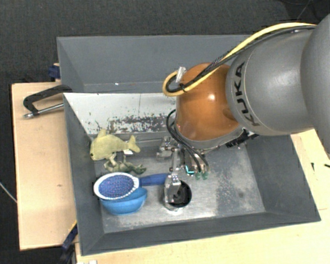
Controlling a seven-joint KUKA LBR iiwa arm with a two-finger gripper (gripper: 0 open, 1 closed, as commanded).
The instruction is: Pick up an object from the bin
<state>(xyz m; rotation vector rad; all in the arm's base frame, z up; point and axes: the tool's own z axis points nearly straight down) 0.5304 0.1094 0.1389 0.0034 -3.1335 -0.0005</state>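
grey arm link (284,69) of mine looms closest, orange cover (205,103) just below it. my gripper (178,194) is down at the bin (243,202) floor, front middle, right by the handle tip of the blue scoop (119,192). jaws wide or narrow? i cannot tell, the wrist hides them. scoop lies front left, handle pointing right at me. behind it, 1 yellow-green plush fish (111,146) near the left wall, and a small dark green thing (132,169) between fish and scoop.
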